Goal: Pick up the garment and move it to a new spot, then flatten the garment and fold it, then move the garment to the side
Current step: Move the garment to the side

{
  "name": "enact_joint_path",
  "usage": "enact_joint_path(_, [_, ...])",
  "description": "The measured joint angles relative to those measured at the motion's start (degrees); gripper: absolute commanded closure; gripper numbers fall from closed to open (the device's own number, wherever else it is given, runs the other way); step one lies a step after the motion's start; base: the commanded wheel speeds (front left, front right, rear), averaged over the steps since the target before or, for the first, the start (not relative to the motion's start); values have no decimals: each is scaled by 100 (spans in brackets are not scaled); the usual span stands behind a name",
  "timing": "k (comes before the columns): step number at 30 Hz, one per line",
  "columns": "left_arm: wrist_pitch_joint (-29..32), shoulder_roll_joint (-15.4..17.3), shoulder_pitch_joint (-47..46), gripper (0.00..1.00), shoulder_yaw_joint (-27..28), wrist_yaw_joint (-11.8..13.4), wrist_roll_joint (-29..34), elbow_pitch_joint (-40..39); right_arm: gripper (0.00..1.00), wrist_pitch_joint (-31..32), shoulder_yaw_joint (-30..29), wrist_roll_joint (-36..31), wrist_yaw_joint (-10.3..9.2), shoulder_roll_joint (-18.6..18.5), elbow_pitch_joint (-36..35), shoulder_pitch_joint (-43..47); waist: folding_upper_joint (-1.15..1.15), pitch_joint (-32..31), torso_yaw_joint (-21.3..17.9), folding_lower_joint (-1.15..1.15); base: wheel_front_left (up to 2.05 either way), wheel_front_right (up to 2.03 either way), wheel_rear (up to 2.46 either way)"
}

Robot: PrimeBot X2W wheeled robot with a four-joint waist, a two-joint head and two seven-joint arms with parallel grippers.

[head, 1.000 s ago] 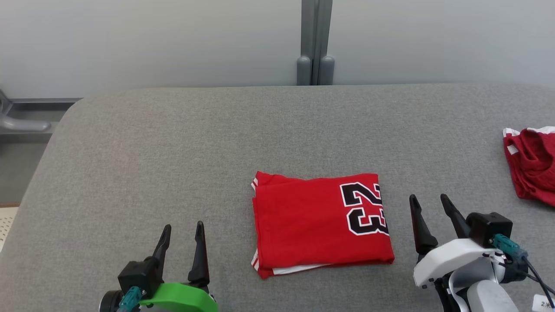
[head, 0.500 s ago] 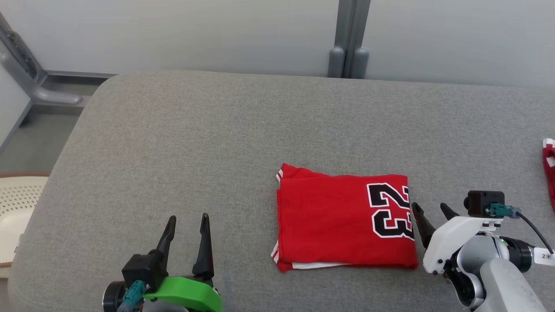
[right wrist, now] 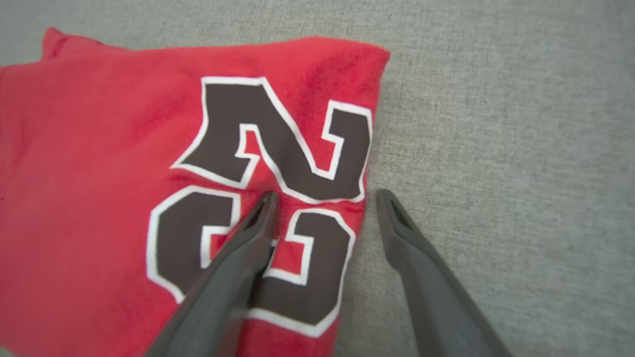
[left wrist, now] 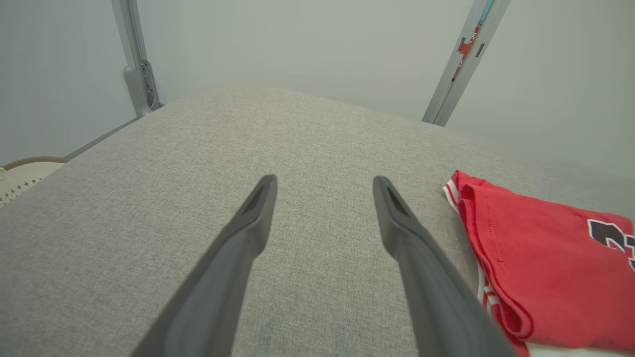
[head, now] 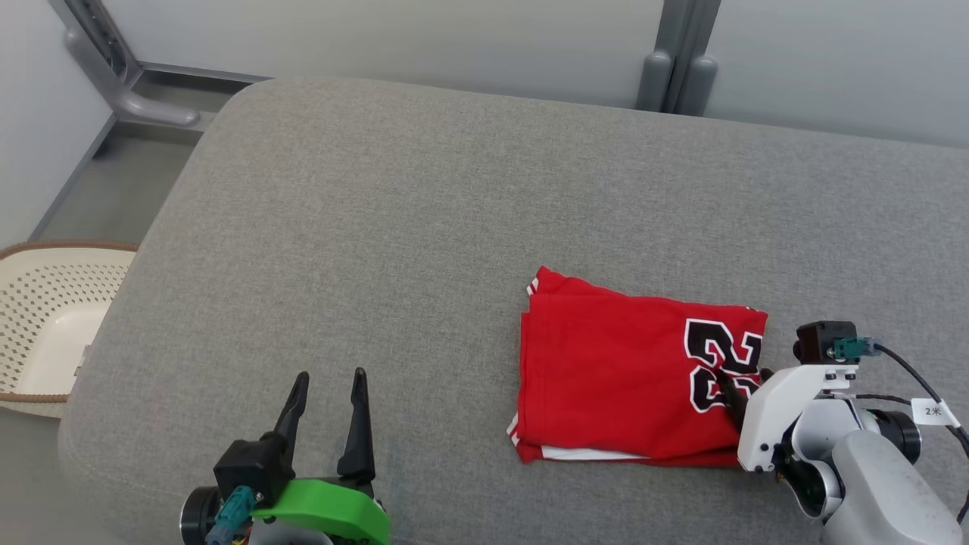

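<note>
The right claw [right wrist: 322, 196] has come over the numbered edge of the folded red garment [head: 621, 371], fingers apart. A cream basket [head: 38, 303] stands beside the grey surface [head: 394, 227]. The left claw [head: 329, 373] hovers spread, and the garment lies right of middle, with pale wall panels [head: 378, 38] behind.

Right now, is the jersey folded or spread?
Folded: the jersey lies as a compact rectangle, with stacked layer edges showing at its left corner.

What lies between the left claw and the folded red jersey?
Bare grey cushion, nothing else. The head view shows it between the left claw and the jersey; the left wrist view agrees.
</note>
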Motion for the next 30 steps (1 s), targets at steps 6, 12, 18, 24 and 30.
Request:
enact_joint_path(6, [0, -3, 2, 0, -55, -14, 9, -8, 100, -210, 244, 32, 1, 0, 231, -208, 0, 3, -98, 0, 0, 0, 0])
enact_joint_path(12, [0, -5, 3, 0, -104, -26, 35, -68, 100, -370, 330, 44, 8, -194, 257, -392, 0, 14, -452, 0, 0, 0, 0])
enact_joint_path(18, [0, -9, -30, 0, -124, -24, 53, -124, 100, -491, 138, 1, 8, -592, 42, -513, 0, 73, -1040, 0, 0, 0, 0])
enact_joint_path(24, [0, -13, -289, 0, -174, -55, 194, -190, 100, -483, -98, -100, 7, -732, -319, -682, 0, 210, -1822, 0, 0, 0, 0])
enact_joint_path(30, [0, -12, -569, 0, -257, -103, 275, -190, 100, -470, -219, -147, 7, -665, -571, -830, 0, 404, -2584, 0, 0, 0, 0])
